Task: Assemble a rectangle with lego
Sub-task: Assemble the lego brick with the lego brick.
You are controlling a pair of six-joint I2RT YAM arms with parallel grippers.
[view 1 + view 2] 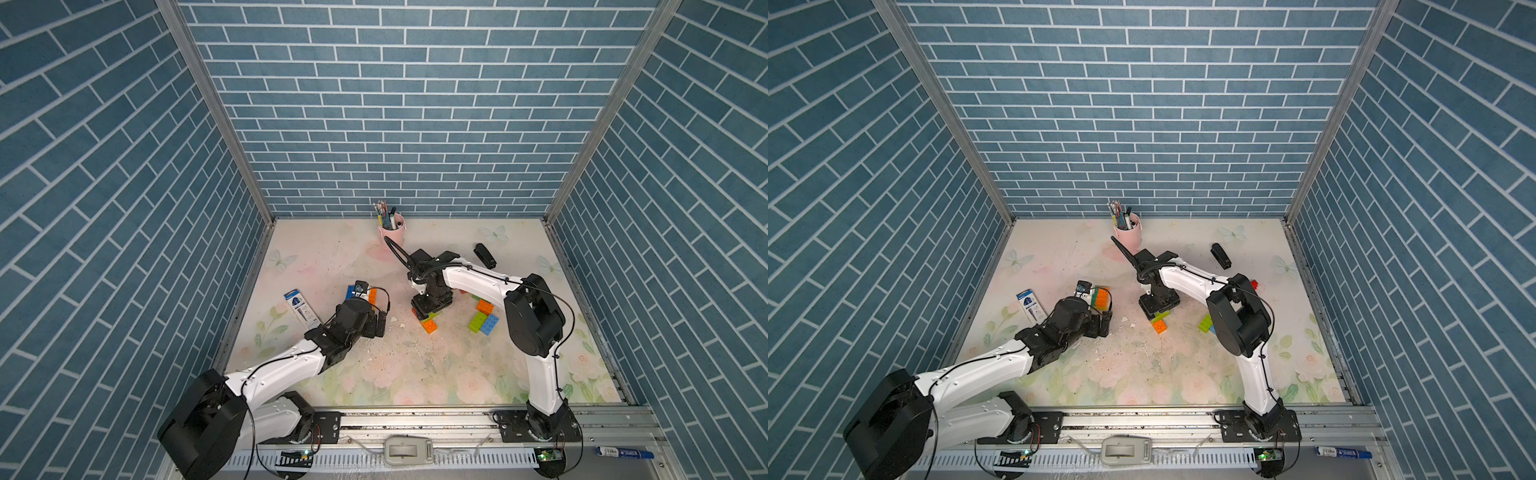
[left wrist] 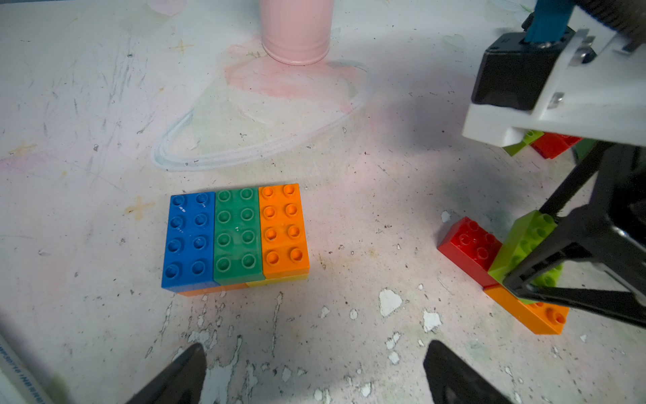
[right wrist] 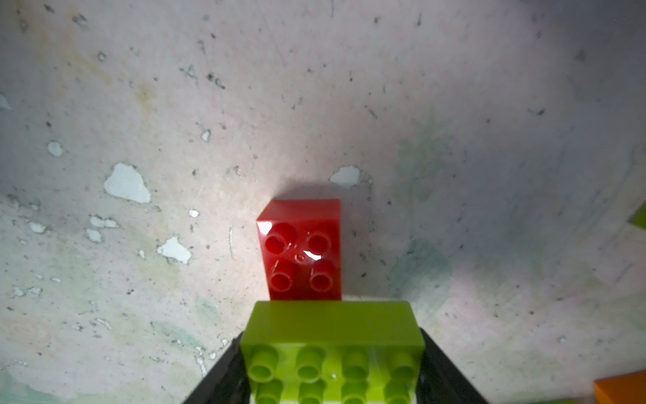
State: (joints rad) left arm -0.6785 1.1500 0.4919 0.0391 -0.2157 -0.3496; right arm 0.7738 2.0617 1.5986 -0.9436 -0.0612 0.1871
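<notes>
The right gripper (image 3: 332,370) clamps a lime-green studded plastic brick (image 3: 332,325) lengthwise; the blue-green-orange brick slab (image 2: 236,238) lies a little left of the worktop (image 1: 415,365)'s middle, just ahead of the wide-spread left gripper (image 2: 314,374).

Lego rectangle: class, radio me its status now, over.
Left gripper open, empty. Right gripper shut on lime brick. Two-layer block near left gripper. Red brick, orange brick under lime.

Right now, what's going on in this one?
The right pincer is shut on a lime brick, holding it over a red brick and an orange brick that lie on the table. The left pincer hangs open and empty, just short of a slab of blue, green and orange bricks set side by side on a lower layer. More loose bricks lie near the right arm.
</notes>
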